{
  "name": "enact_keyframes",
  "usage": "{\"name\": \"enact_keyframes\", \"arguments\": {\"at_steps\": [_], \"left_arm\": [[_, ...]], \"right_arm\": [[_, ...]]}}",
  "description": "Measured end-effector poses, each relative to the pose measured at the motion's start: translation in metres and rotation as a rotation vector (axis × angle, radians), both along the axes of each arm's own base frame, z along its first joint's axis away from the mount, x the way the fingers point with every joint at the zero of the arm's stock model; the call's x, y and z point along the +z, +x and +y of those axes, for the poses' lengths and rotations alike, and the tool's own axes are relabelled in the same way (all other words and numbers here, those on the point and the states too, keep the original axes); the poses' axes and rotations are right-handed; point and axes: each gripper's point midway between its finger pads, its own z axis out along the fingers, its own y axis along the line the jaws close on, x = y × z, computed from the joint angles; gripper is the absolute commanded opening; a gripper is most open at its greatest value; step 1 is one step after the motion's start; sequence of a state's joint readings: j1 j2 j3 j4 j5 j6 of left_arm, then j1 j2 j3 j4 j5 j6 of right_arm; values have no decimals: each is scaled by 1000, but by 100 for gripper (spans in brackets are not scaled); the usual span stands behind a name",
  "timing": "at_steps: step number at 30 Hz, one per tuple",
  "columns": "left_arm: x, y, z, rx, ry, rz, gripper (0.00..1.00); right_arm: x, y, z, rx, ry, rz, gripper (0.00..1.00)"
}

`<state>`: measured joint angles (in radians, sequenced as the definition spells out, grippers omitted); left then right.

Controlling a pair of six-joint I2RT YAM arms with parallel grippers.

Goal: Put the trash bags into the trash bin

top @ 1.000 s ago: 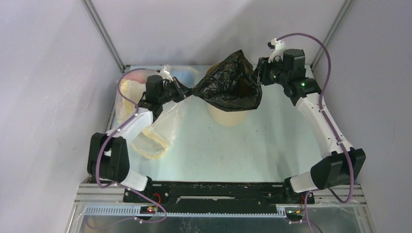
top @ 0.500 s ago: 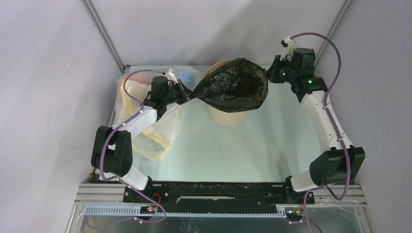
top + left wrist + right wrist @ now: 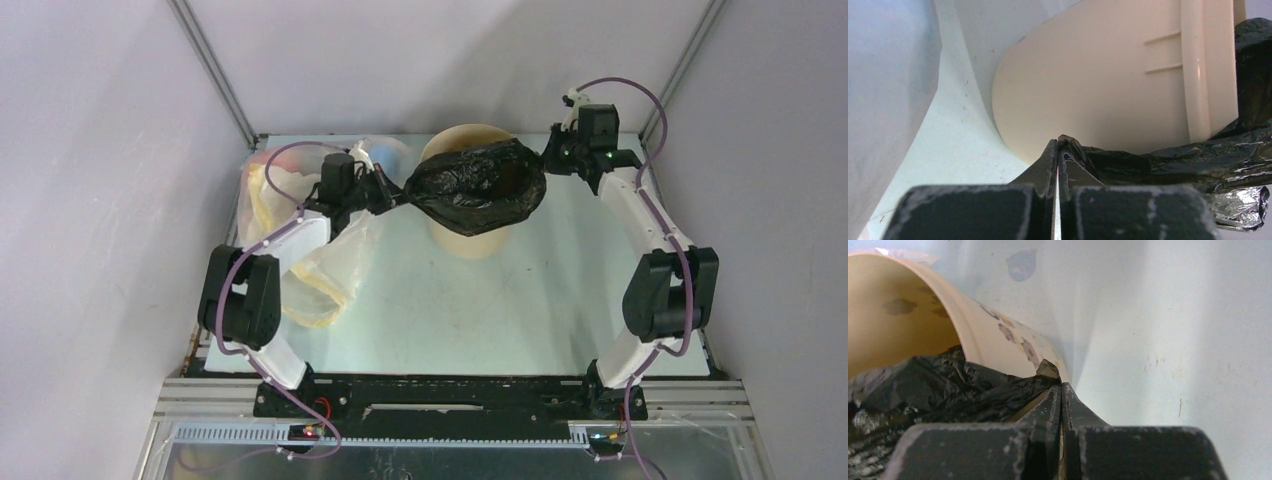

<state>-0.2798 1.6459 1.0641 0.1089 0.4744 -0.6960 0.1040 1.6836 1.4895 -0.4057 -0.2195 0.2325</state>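
I see left gripper (image 3: 393,193) pinching trash bag (image 3: 476,186) left corner, right gripper (image 3: 547,160) clamped on right edge, bag stretched over trash bin (image 3: 466,242) mouth

Black trash bag (image 3: 478,187), tan trash bin (image 3: 468,241)

White arm shells (image 3: 290,240), black joints (image 3: 245,305), purple cables (image 3: 610,80), black left gripper (image 3: 1058,147).

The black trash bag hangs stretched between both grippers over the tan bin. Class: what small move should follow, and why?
Probably lower both arms together. The left gripper and right gripper are shut on opposite edges of the trash bag, which sags over the trash bin, its far rim uncovered.
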Motion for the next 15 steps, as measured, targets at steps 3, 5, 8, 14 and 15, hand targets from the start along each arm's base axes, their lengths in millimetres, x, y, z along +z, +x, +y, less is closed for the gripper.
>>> {"name": "enact_keyframes", "arguments": {"at_steps": [3, 5, 8, 14, 15], "left_arm": [[3, 5, -2, -3, -2, -8, 3], [3, 7, -3, -11, 0, -14, 6], [4, 8, -3, -20, 9, -24, 7], [19, 21, -6, -29, 13, -65, 6], [23, 25, -8, -34, 9, -75, 7]], "right_arm": [[-7, 7, 1, 2, 3, 10, 0], [-8, 8, 2, 9, 8, 11, 4], [-6, 9, 4, 19, 14, 4, 7], [8, 0, -3, 15, 15, -45, 9], [12, -3, -5, 13, 17, -54, 10]]}}
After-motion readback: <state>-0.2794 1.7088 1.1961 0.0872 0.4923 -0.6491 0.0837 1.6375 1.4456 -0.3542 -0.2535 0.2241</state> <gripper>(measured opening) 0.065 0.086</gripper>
